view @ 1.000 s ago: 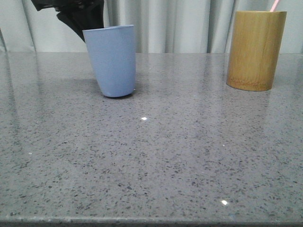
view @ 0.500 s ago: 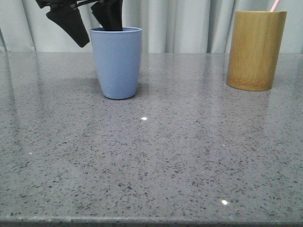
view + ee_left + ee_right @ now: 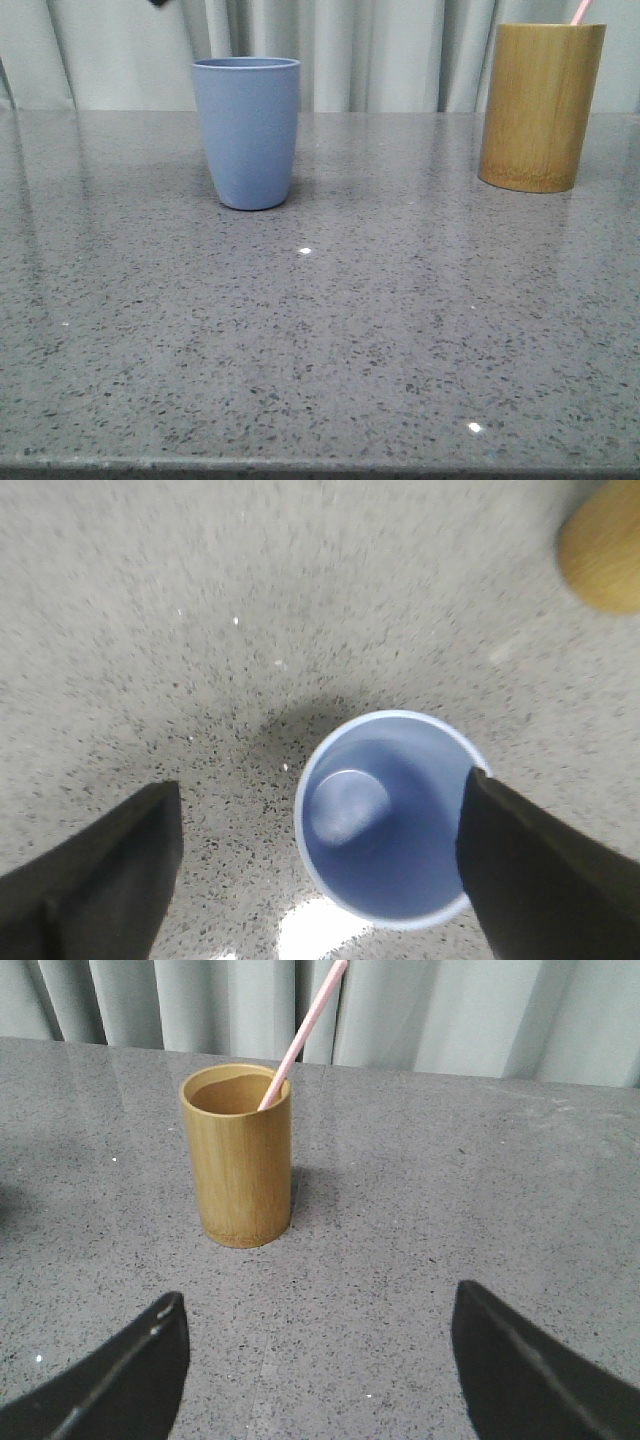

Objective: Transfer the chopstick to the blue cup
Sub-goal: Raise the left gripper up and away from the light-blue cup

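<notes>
Moved: our left gripper (image 3: 320,880), a second ago at the blue cup (image 3: 246,130), has lifted clear; the cup, then tilted, now stands upright.
Left gripper: jaws spread, empty, above the cup.
Right gripper (image 3: 318,1375): spread, empty.
Chopstick (image 3: 300,1035): in the bamboo holder (image 3: 238,1155), leaning toward one o'clock; transfer not begun.

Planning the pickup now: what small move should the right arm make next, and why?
Probably ease the open right gripper forward toward the chopstick, which leans in the bamboo holder; the blue cup stands upright and empty.
</notes>
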